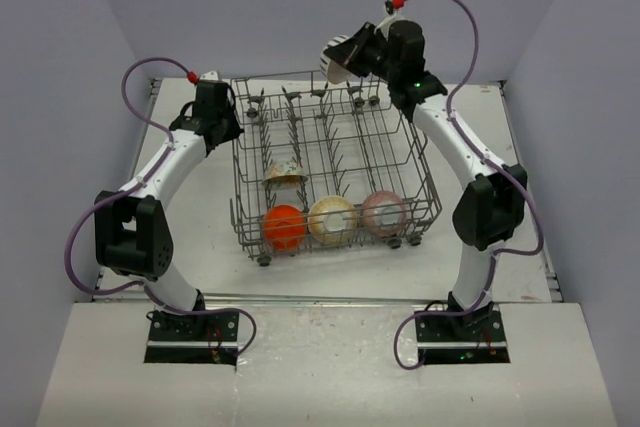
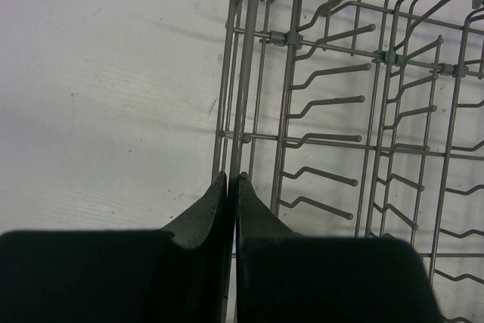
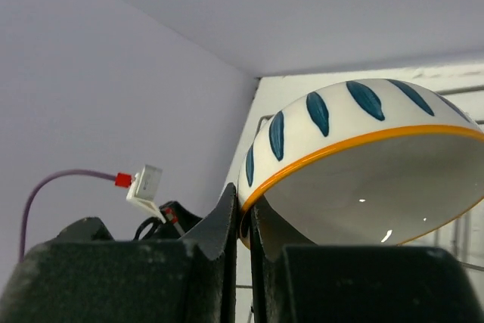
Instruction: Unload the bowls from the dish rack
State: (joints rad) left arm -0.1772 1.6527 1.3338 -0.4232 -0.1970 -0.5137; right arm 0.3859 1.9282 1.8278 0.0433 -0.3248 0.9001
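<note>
In dish rack [image 1: 428, 169], four bowls [image 1: 284, 226]; right tool [image 3: 243, 200] clamps blue-leaf bowl [image 3: 355, 122]; left tool [image 2: 233, 181] together.

The dish rack [image 1: 335, 172] fills the middle of the table [image 1: 200, 242]; tines [image 2: 333, 100] crowd its far half. The orange bowl [image 1: 284, 226], cream bowl [image 1: 332, 217] and pink bowl [image 1: 385, 211] block its near row. Left and right edges lie open.

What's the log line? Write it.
right gripper: shut on blue-and-white bowl, lifted; left gripper: shut on dish rack rim; racked: orange, cream, pink, floral bowls
</note>
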